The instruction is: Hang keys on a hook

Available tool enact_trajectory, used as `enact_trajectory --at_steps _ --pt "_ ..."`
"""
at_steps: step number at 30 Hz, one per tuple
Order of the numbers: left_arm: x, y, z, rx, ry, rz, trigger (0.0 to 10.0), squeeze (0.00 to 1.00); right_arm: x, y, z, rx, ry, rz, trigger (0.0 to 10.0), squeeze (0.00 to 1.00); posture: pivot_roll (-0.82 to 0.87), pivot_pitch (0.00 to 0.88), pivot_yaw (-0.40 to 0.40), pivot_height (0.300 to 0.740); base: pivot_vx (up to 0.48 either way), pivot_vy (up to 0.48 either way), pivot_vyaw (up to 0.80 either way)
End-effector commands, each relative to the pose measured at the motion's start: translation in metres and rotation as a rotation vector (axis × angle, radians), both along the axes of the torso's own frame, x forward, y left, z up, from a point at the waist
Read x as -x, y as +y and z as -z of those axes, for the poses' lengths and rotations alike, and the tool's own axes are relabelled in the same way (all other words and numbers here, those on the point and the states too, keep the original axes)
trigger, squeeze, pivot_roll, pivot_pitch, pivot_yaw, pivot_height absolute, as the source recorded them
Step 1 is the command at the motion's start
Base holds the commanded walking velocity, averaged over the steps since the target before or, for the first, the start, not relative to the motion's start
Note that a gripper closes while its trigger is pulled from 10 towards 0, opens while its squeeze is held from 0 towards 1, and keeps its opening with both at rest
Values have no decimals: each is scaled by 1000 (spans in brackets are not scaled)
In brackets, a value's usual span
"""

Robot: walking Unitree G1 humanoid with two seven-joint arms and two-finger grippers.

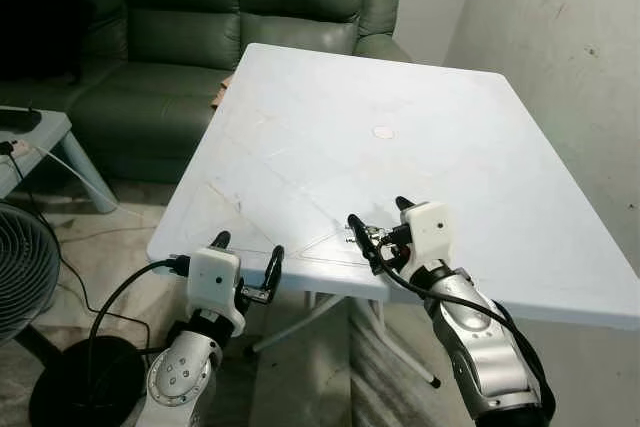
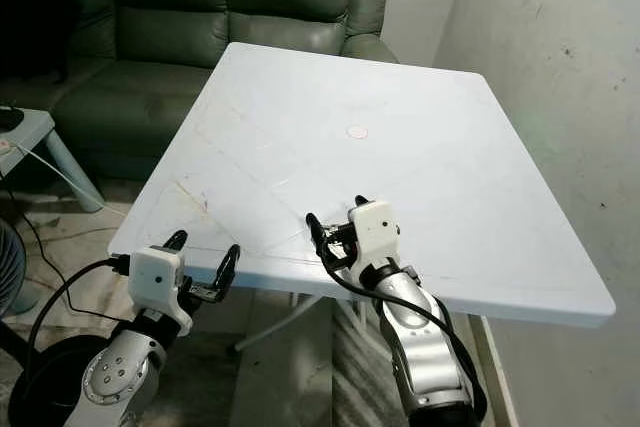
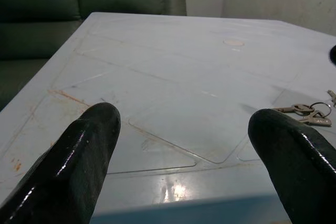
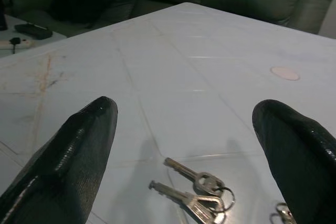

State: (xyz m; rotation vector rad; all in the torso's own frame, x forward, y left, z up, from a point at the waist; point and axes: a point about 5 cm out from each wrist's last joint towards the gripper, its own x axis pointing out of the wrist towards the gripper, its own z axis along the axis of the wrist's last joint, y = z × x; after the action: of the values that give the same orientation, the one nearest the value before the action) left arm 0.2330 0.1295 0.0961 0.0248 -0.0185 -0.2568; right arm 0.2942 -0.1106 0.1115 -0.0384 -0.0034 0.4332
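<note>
A small bunch of silver keys [image 4: 197,192] on a ring lies flat on the white table [image 1: 400,97], close to its near edge. My right gripper [image 1: 376,212] hovers open just above the keys, its two black fingers [image 4: 84,145] spread wide to either side of them, with nothing held. In the left wrist view the keys [image 3: 310,114] lie off beyond one finger. My left gripper [image 1: 249,244] is open too, at the table's near left edge, level with the tabletop.
A green sofa [image 1: 200,7] stands behind the table. A pale side table [image 1: 30,127] with a dark remote and a floor fan [image 1: 20,267] with cables are at the left. A bare wall [image 1: 560,37] runs along the right. A round plug [image 1: 383,132] marks the table's middle.
</note>
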Motion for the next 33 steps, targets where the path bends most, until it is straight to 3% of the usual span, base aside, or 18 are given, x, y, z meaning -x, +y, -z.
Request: enact_trajectory --at_steps 1,23,33 --pt "3 -4 -5 0 -18 7 10000 0 -5 2 -1 0 11 -14 10000 0 75 18 -95 740 0 0 0" --pt "20 -13 -9 8 10 72 10000 0 -9 2 8 -63 144 31 10000 0 61 126 -94 740 0 0 0" --pt "29 -15 -7 8 40 69 10000 0 -14 10 10 -92 177 44 10000 0 75 158 -97 740 0 0 0"
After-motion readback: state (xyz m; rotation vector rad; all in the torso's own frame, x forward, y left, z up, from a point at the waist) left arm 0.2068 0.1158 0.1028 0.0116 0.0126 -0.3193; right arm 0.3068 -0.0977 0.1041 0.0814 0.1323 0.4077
